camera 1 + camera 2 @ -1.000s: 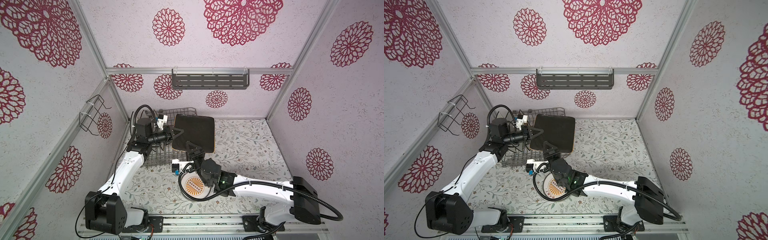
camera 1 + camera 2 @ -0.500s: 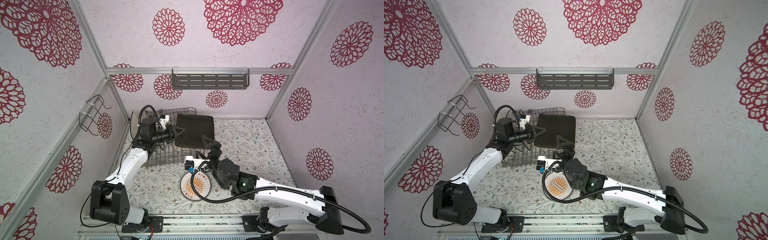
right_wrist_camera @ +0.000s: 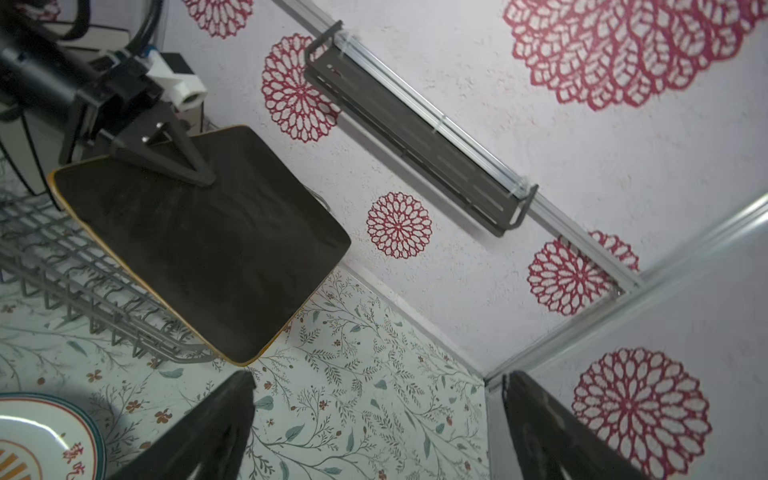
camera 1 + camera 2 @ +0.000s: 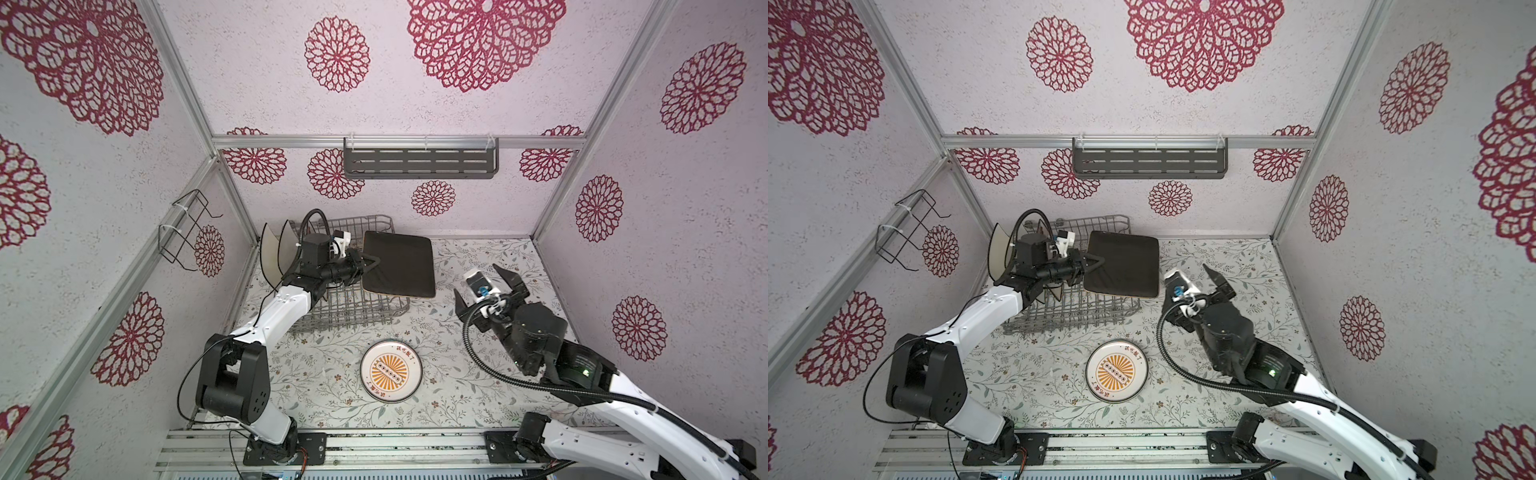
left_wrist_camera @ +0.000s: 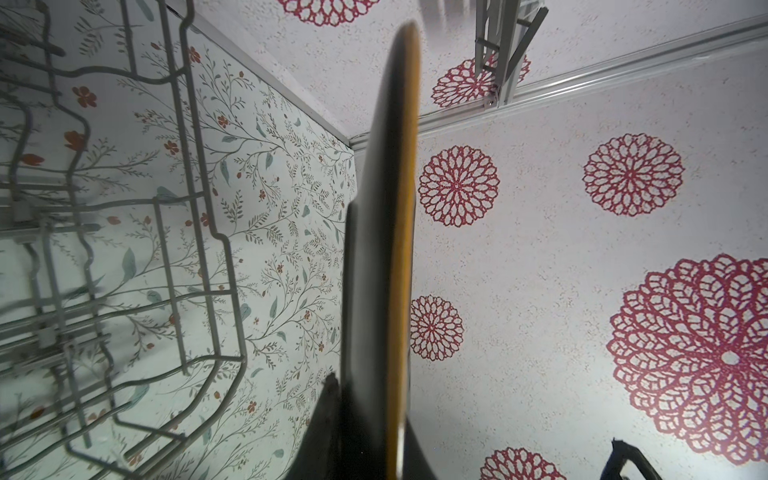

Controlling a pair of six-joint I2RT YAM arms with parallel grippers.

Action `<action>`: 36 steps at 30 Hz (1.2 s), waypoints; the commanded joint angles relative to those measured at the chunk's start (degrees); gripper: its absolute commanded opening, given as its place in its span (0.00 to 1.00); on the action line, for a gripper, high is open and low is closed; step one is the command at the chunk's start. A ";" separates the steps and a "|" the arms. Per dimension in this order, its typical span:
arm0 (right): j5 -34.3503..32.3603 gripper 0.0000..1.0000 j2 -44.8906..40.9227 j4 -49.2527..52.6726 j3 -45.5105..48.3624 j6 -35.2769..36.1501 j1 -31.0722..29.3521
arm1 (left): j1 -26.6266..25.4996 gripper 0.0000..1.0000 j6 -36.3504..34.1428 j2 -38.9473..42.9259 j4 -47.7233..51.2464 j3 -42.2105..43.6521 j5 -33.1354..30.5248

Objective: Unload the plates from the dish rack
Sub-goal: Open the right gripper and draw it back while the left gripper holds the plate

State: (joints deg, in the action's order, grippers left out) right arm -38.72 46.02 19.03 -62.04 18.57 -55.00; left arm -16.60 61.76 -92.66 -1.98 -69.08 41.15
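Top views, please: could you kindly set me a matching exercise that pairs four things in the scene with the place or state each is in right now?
Things:
1. dark square plate
2. round orange-centred plate
3. right gripper
4. two pale plates

Places or states:
a. standing on edge in the dish rack
b. open, holding nothing
c. lying flat on the table
d. clamped by one edge in the left gripper

Pairs: 1-d, 2-c, 3-b, 4-a
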 commanded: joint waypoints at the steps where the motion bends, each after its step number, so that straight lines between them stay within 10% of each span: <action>1: 2.82 0.95 -3.03 9.49 -2.68 -17.84 2.60 | -2.87 0.00 1.53 -1.53 -10.09 -4.43 1.17; 9: 11.06 0.87 0.80 9.99 -2.08 -28.79 13.19 | -8.30 0.00 4.64 -9.54 -15.05 -9.25 0.34; 23: 64.65 0.85 15.79 -3.90 6.43 -44.29 64.16 | -14.75 0.00 6.28 -18.38 -15.40 -17.24 -2.76; 36: 75.20 0.86 25.65 -19.15 15.63 -53.25 74.41 | -21.60 0.00 6.92 -29.49 -12.54 -26.06 -8.60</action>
State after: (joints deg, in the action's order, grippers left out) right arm 32.49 70.81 6.07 -46.94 -32.10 18.87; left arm -37.69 66.48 -123.20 -6.81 -91.39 32.18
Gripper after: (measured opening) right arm 0.857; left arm 0.153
